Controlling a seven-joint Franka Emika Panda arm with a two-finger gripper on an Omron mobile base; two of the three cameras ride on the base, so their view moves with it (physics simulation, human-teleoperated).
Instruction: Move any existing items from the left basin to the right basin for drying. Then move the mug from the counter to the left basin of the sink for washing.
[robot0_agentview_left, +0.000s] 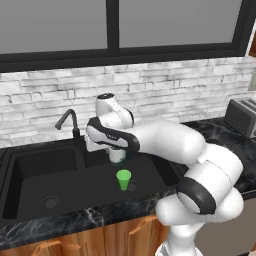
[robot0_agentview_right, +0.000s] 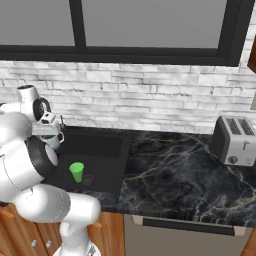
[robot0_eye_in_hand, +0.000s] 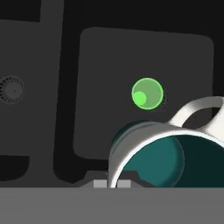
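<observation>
the gripper (robot0_eye_in_hand: 113, 183) is clamped nearly shut on the rim of the mug (robot0_eye_in_hand: 153, 151), 1 finger inside the wall and 1 outside, so the thin wall is all that keeps the jaws apart. a rim pinch like this suits a cup with a looped handle: the handle stays free, sticking out to the side in the hand view, and the teal inside faces the camera because the hand looks straight down into it. in the left base view the mug (robot0_agentview_left: 117, 155) hangs under the wrist, clear of the sink floor, above the sink (robot0_agentview_left: 30, 212).

below it the green cup (robot0_agentview_left: 123, 179) stands upright in the right basin (robot0_agentview_left: 150, 175), close to that basin's drain, which fits the drying step being finished. the hand view shows the cup (robot0_eye_in_hand: 147, 93) from above, well apart from the divider.

the left basin (robot0_agentview_left: 35, 175) lies beyond the thin divider, bare but for its round drain (robot0_agentview_left: 49, 201). the mug looks to be over the right half, near the divider, so my reading is that it is mid-carry and must cross further left before lowering. held high, it should clear both the divider and the faucet (robot0_agentview_left: 69, 122), which rises at the back by the divider. the counter (robot0_agentview_right: 175, 175) to the right carries the toaster (robot0_agentview_right: 235, 140).
</observation>
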